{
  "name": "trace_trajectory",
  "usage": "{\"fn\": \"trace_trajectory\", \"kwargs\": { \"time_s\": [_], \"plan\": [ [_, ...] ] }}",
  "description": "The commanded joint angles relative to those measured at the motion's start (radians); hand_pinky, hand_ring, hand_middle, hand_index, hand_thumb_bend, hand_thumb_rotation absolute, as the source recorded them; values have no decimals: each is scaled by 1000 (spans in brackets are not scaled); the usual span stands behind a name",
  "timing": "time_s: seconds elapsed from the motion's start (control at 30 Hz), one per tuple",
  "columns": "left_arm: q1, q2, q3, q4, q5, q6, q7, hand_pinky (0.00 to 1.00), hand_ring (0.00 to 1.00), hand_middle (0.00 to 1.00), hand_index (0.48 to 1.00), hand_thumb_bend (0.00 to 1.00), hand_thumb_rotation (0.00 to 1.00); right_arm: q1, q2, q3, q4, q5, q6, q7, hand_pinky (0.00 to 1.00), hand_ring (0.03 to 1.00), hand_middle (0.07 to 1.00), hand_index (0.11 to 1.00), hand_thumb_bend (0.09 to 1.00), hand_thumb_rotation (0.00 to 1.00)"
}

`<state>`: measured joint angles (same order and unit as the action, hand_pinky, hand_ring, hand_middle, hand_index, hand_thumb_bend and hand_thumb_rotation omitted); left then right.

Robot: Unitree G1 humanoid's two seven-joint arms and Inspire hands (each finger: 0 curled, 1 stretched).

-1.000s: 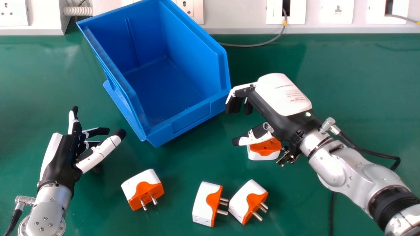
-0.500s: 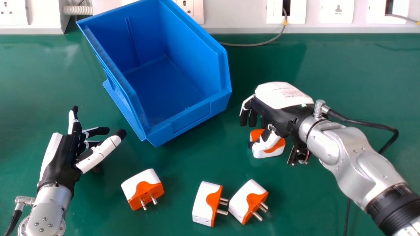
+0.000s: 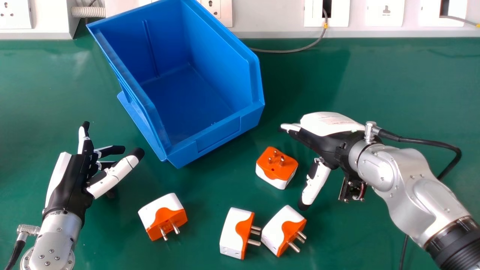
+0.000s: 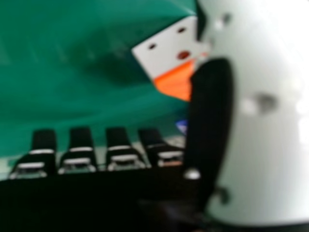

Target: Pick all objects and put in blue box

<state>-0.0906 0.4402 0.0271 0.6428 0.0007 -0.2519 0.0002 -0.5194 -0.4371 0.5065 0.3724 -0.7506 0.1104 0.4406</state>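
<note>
Holding nothing, the right hand (image 3: 326, 144) is wide open in the head view, with its thumb (image 3: 315, 183) far out from its straight fingers. The near plug (image 3: 277, 168) is just beside that hand, between its thumb and the blue box (image 3: 217, 135), and does not touch them. Its pins point up. The left hand (image 3: 71, 183) is open too, at the left side, and has hold of nothing. I count four white and orange plugs, one box and two hands. The left plug (image 3: 163, 217) lies near the left hand. The middle plug (image 3: 234, 234) and the right plug (image 3: 283, 230) lie side by side, very close, on their sides. All four plugs are on the green table (image 3: 393, 86), outside the box.

In the right hand view, the fingers (image 4: 118, 147) are straight. One plug (image 4: 166, 55) shows, partly hidden behind the big thumb. I can't tell what the small blue bit (image 4: 182, 126) is.
</note>
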Motion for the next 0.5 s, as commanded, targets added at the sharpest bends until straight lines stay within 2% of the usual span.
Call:
{"fn": "trace_trajectory", "kwargs": {
  "time_s": [0.0, 0.2, 0.47],
  "plan": [
    [83, -60, -68, 71, 44, 93, -74, 543, 652, 788, 840, 771, 534, -15, -14, -5, -15, -8, -11, -12, 996, 997, 998, 997, 999, 218],
    [83, -62, -65, 68, 39, 94, -76, 544, 652, 790, 840, 773, 536, -13, -8, -3, -16, -12, -9, -13, 999, 1000, 1000, 1000, 1000, 226],
    [83, -60, -69, 62, 44, 98, -73, 544, 652, 787, 841, 772, 535, -1, 11, 24, -5, -27, -28, -53, 1000, 1000, 1000, 1000, 1000, 230]
  ]
}}
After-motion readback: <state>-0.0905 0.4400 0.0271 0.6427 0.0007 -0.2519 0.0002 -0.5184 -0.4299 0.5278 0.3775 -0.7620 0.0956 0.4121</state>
